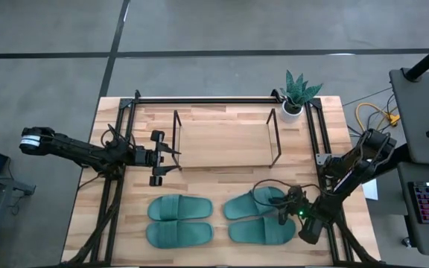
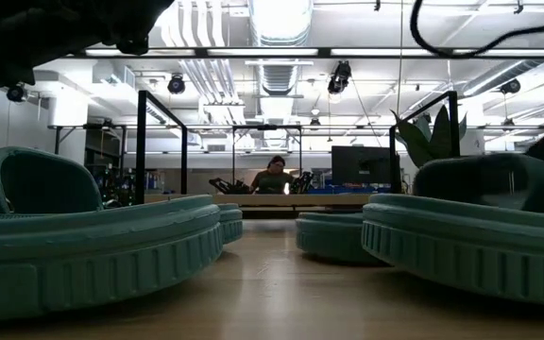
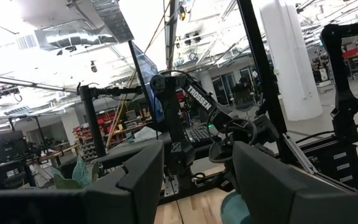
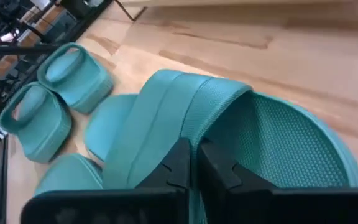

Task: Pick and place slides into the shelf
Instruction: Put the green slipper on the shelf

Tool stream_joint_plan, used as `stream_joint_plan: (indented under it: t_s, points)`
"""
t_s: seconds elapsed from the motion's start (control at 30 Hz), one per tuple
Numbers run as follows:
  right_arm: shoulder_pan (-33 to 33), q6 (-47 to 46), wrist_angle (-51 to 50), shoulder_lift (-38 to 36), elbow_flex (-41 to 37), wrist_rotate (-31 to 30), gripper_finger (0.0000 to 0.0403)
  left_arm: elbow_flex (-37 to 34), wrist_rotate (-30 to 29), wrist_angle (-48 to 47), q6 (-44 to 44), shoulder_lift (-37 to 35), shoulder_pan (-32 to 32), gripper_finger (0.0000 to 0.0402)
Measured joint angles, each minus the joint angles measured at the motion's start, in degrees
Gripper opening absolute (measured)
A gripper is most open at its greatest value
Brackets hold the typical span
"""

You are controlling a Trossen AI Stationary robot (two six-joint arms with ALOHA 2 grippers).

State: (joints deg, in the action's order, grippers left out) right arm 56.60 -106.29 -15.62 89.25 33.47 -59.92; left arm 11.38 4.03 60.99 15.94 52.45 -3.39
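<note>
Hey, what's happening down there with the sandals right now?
Right tool shut on the strap of one slide. Left tool open, waiting beside the shelf. Shelf holds no slides yet. Nothing blocking.

A light wooden worktop (image 1: 222, 201) is carrying everything here, framed by black rails along its edges. Toward the far side, the shelf (image 1: 226, 140) is standing on it, its wood base bare between the two upright end frames. Four teal slides are lying on the near half in two pairs: one pair (image 1: 179, 220) near the left, stacked far and near, and another pair (image 1: 258, 218) close by on the right, the farther one angled. A small potted plant (image 1: 296, 95) is sitting at the far right corner, just beside the shelf.
</note>
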Motion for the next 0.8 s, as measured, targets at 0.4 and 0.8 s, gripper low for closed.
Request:
stream_joint_plan:
  t_s: [0.4,0.8]
  points:
    - [-4.7,26.8,-0.3,-10.8,5.6,-2.8,0.0009,0.0,0.0,0.0,0.0,0.0,0.0,0.0178]
    - [-11.3,60.8,-0.1,-16.3,18.0,-3.4,0.0009,0.0,0.0,0.5,6.9,1.2,0.0,0.0178]
